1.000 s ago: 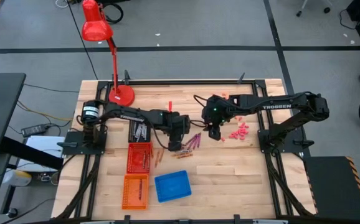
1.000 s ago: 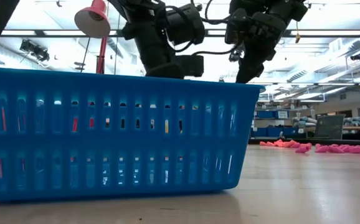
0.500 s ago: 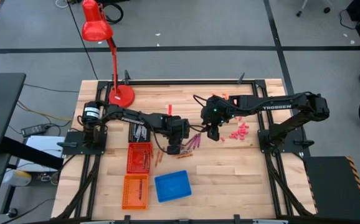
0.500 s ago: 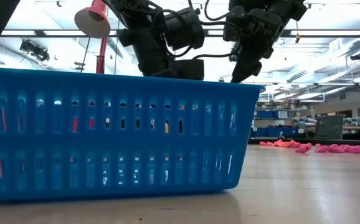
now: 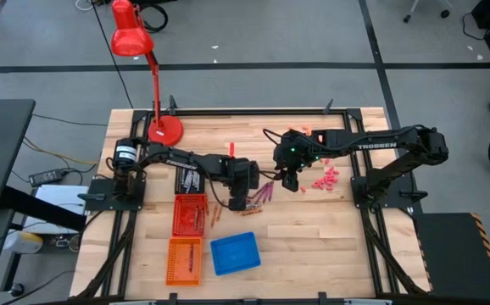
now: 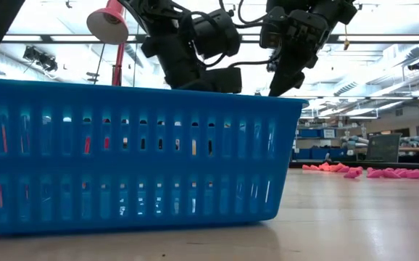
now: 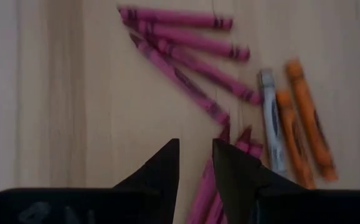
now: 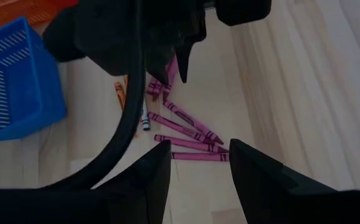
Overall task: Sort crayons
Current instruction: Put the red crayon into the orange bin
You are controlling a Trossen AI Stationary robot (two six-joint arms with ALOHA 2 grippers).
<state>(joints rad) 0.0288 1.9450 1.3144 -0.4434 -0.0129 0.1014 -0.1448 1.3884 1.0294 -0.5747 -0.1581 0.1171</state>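
Several magenta crayons [image 7: 186, 56] lie fanned out flat on the wooden table, with a grey one [image 7: 268, 118] and orange ones [image 7: 304, 118] beside them. The pile also shows in the high view [image 5: 260, 196]. My left gripper [image 5: 244, 200] hangs low over the pile's left end. Its fingers [image 7: 195, 146] are a little apart with the ends of magenta crayons showing between them. My right gripper [image 5: 289, 184] is open and empty, above the table just right of the pile. In its own view [image 8: 197, 146] it looks at the crayons [image 8: 186, 134].
A red basket [image 5: 190, 214], an orange basket [image 5: 185, 260] and a blue basket [image 5: 234, 252] stand near the front. A black tray [image 5: 187, 180] lies left of the pile. Pink chunky bits [image 5: 325, 180] lie to the right. A red lamp [image 5: 162, 127] stands at the far left.
My left gripper has come down and toward the near edge, onto the left end of the crayon pile. The crayons have stayed where they were.
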